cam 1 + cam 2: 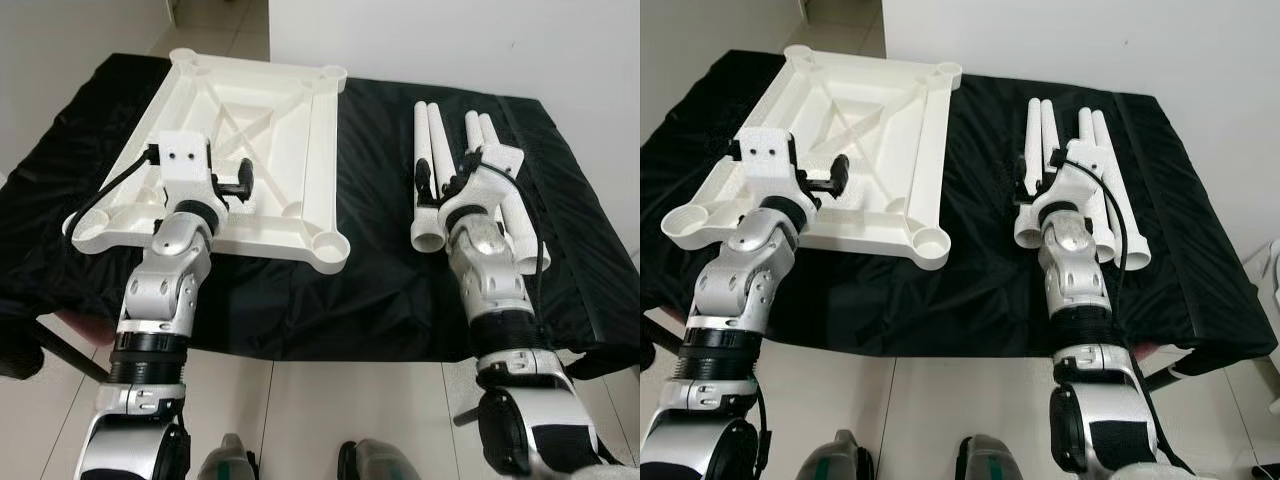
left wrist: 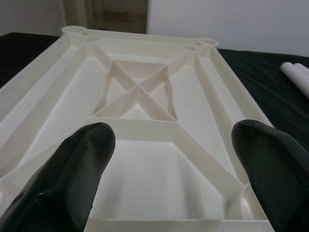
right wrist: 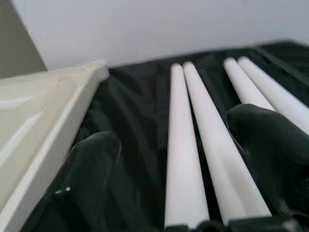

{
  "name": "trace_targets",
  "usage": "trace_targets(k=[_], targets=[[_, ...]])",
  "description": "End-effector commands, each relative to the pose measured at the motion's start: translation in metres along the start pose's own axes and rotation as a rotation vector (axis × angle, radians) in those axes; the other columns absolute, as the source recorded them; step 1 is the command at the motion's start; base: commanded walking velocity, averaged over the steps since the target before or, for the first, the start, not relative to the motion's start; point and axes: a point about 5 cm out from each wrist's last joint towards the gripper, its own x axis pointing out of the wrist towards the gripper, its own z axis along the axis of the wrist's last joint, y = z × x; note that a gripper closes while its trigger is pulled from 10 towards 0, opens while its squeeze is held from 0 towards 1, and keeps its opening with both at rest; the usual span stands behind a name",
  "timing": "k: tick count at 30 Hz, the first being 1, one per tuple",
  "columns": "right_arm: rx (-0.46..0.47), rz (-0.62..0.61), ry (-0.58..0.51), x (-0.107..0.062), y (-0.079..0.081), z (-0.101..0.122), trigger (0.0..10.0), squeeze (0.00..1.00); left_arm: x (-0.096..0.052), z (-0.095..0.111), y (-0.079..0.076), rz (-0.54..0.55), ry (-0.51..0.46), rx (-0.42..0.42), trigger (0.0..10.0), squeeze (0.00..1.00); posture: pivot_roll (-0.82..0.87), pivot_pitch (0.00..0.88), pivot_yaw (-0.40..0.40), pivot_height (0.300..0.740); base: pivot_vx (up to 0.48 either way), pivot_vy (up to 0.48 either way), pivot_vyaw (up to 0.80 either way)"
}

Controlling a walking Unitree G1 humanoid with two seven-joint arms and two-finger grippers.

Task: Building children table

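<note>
Nothing's assembled yet: the tabletop (image 1: 262, 150) lies upside down with empty sockets, four legs (image 1: 432, 180) loose beside it. Left gripper (image 1: 243, 181) and right gripper (image 1: 433, 187) both hover open and empty, though the right probably lines up on a leg.

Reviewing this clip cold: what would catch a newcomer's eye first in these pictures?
First, the large white plastic tabletop lying upside down on the black cloth-covered table, its ribbed underside and corner sockets showing, on the robot's left. The left gripper hovers open over it. On the right lie four white tube legs side by side, with the right gripper open above them.
</note>
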Motion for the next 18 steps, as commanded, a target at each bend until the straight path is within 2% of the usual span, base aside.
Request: trace_targets(k=[1,2,4,6,8,11,14,18], targets=[[-0.006,-0.027,0.086,0.001,0.001,-0.012,10.0,0.00,0.001,0.003,-0.009,-0.091,0.012,-0.007,10.0,0.00,-0.02,0.002,-0.022,0.740,0.000,0.000,0.00],[-0.006,-0.027,0.086,0.001,0.001,-0.012,10.0,0.00,0.001,0.003,-0.009,-0.091,0.012,-0.007,10.0,0.00,-0.02,0.002,-0.022,0.740,0.000,0.000,0.00],[0.011,0.005,0.158,0.003,0.009,-0.018,10.0,0.00,-0.002,0.003,-0.015,-0.127,0.041,-0.016,10.0,0.00,-0.02,0.012,-0.024,0.740,0.000,0.000,0.00],[0.011,0.005,0.158,0.003,0.009,-0.018,10.0,0.00,-0.002,0.003,-0.015,-0.127,0.041,-0.016,10.0,0.00,-0.02,0.012,-0.024,0.740,0.000,0.000,0.00],[0.060,0.068,0.199,0.005,0.020,-0.018,10.0,0.00,-0.006,0.005,-0.023,-0.176,0.069,-0.015,10.0,0.00,-0.01,0.034,-0.029,0.740,0.000,0.000,0.00],[0.084,0.098,0.235,0.007,0.027,-0.016,10.0,0.00,-0.012,0.008,-0.030,-0.227,0.074,-0.007,10.0,0.00,-0.01,0.042,-0.031,0.740,0.000,0.000,0.00],[0.085,0.103,0.252,0.007,0.028,-0.016,10.0,0.00,-0.014,0.009,-0.033,-0.244,0.070,-0.002,10.0,0.00,0.00,0.056,-0.034,0.740,0.000,0.000,0.00],[0.106,0.077,0.378,0.014,0.032,-0.015,10.0,0.00,-0.028,0.012,-0.048,-0.361,0.093,0.025,10.0,0.00,0.00,0.076,-0.036,0.740,0.000,0.000,0.00]])
